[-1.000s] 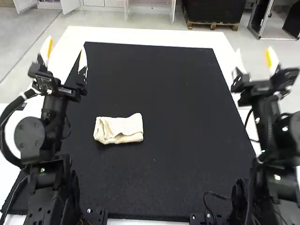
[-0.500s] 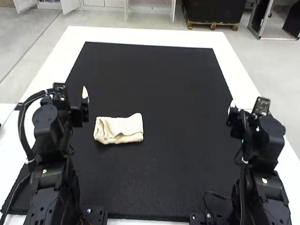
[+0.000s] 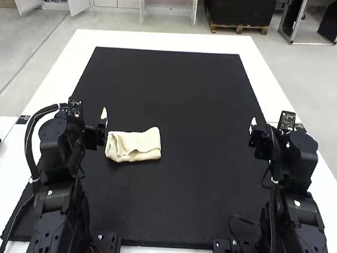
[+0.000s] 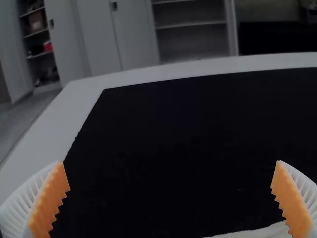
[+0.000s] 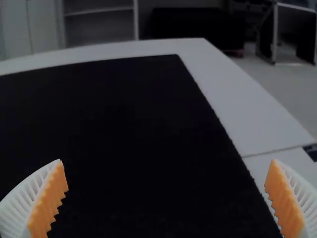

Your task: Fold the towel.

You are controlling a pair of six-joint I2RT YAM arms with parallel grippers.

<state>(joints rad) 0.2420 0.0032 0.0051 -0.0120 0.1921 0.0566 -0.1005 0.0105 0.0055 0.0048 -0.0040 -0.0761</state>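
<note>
The left gripper (image 3: 100,126) and right gripper (image 3: 255,132) have moved nearer the towel (image 3: 134,144): left just beside it, right well apart, both released.

Cream, oblong cloth towel (image 3: 133,145) on a black, rectangular mat (image 3: 174,89) atop a white, flat-topped table (image 3: 158,39).
The towel lies left of the mat's middle, between the black, jointed left arm (image 3: 55,139) and the black, jointed right arm (image 3: 300,163), nearer the left arm.

Pale cabinets (image 4: 99,34) and open shelves (image 4: 190,24) above grey floor (image 4: 20,118)
</note>
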